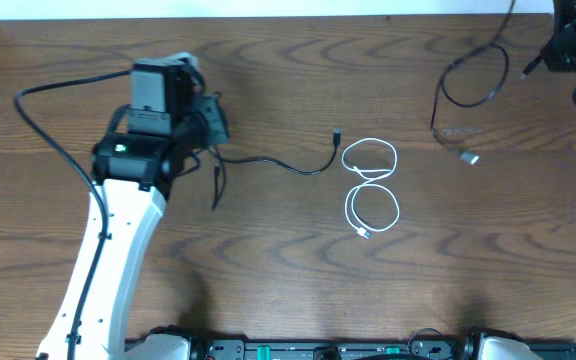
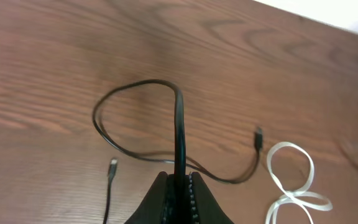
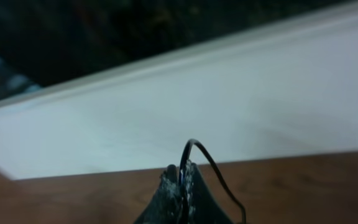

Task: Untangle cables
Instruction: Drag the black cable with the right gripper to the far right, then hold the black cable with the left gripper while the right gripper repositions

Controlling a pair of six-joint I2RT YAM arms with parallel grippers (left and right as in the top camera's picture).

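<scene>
As your left fingers (image 2: 162,200) clamp the black cable (image 2: 179,124), your right fingers (image 3: 166,194) clamp another cord (image 3: 192,142). The white cable (image 2: 288,145) lies apart, lower right; likely release next.

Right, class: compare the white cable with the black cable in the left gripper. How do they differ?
The white cable lies free in a figure-eight; the black cable trails in an open curve. The left gripper pinches the black cable; nothing touches the white cable. Both are thin cords with small end plugs.
</scene>
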